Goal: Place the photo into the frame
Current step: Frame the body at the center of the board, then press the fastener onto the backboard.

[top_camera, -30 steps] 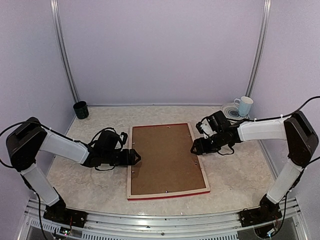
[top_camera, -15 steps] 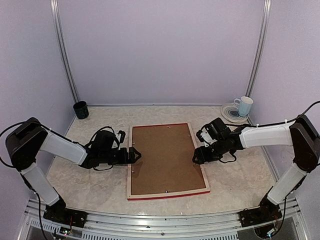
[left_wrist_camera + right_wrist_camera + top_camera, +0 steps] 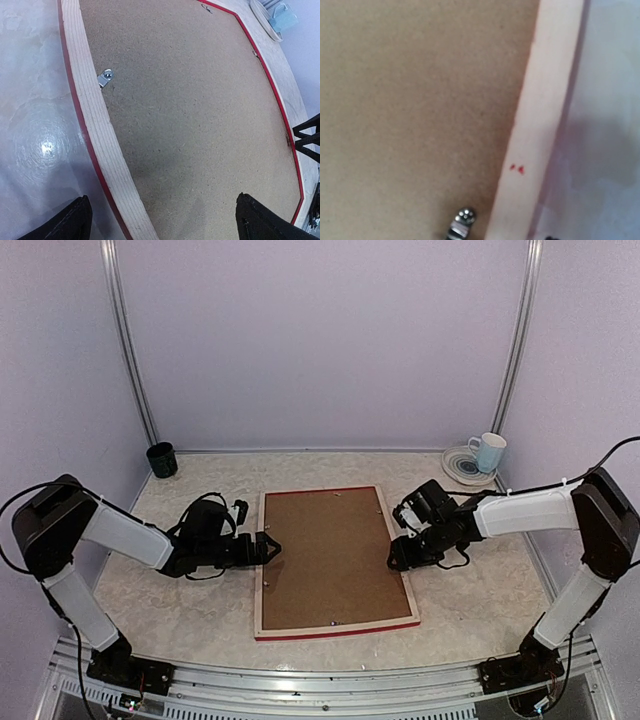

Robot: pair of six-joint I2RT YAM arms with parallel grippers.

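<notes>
The frame [image 3: 262,592] lies face down in the middle of the table, pale wood back up with red edges showing. A brown backing board [image 3: 330,555] fills it. The photo is hidden. My left gripper [image 3: 268,550] sits low at the frame's left rail, open. In the left wrist view its jaws [image 3: 162,197] straddle the wooden rail [image 3: 85,100] and the board [image 3: 190,100], with a metal tab [image 3: 105,78] ahead. My right gripper [image 3: 395,558] hovers over the frame's right rail [image 3: 545,100], close to a small metal tab [image 3: 462,220]. Its fingers do not show clearly.
A dark green cup [image 3: 161,459] stands at the back left corner. At the back right is a pale mug [image 3: 489,451] on a saucer [image 3: 460,468]. Side walls and upright rails close in the table.
My left gripper's jaws have spread wider at the left rail. The right gripper has slid a little nearer along the frame's right rail.
</notes>
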